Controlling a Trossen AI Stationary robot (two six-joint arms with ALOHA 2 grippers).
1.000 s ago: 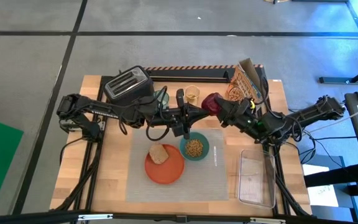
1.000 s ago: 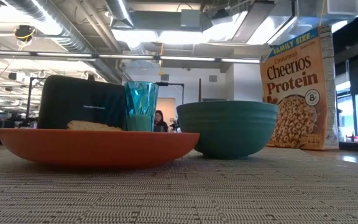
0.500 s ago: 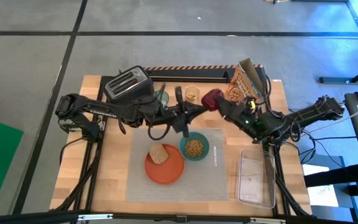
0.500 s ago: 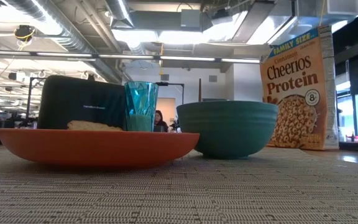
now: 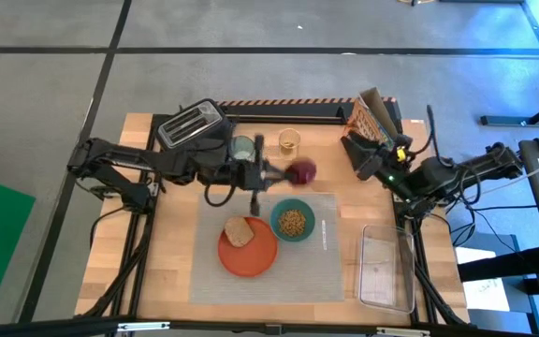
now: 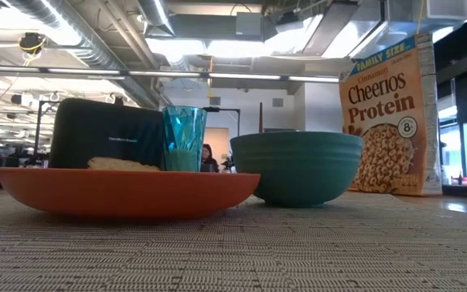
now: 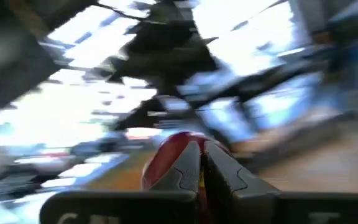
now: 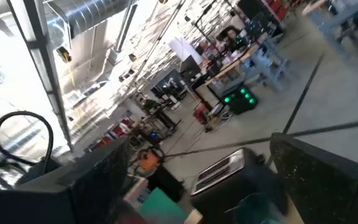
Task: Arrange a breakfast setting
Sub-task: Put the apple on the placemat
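Note:
The small dark-red fruit [image 5: 302, 171] is at the tips of my left gripper [image 5: 284, 174], over the far edge of the grey placemat [image 5: 344, 271]. In the left wrist view the fruit [image 7: 169, 155] shows just past the nearly closed fingers. My right gripper [image 5: 356, 150] is open and empty by the cereal box. On the mat, the toast slice [image 5: 240, 231] lies on the orange plate [image 5: 251, 257], next to the teal bowl [image 5: 293, 221] and the spoon [image 5: 326, 237]. The pale teal tumbler [image 5: 241, 147] stands beyond the mat. My left gripper is shut on the dark-red fruit at the side facing it [image 7: 185, 163], pinched between the two fingertips [image 7: 222, 177]. The fingers come nearly level from the table's left. The fingers hide which part they have, and the fruit is clear of the table.
The black toaster [image 5: 192, 126] stands at the far left, a small yellowish glass [image 5: 289, 140] beside the tumbler, a cereal box [image 5: 372, 117] at the far right, and a clear tray [image 5: 386, 267] right of the mat. In the low view the plate [image 6: 128, 191] and bowl [image 6: 297, 166] stand close together.
My right gripper has let go of the dark-red fruit and drawn back toward the table's right edge. My left gripper has moved toward the table's left with the fruit, which now sits left of and nearer than where the right gripper held it.

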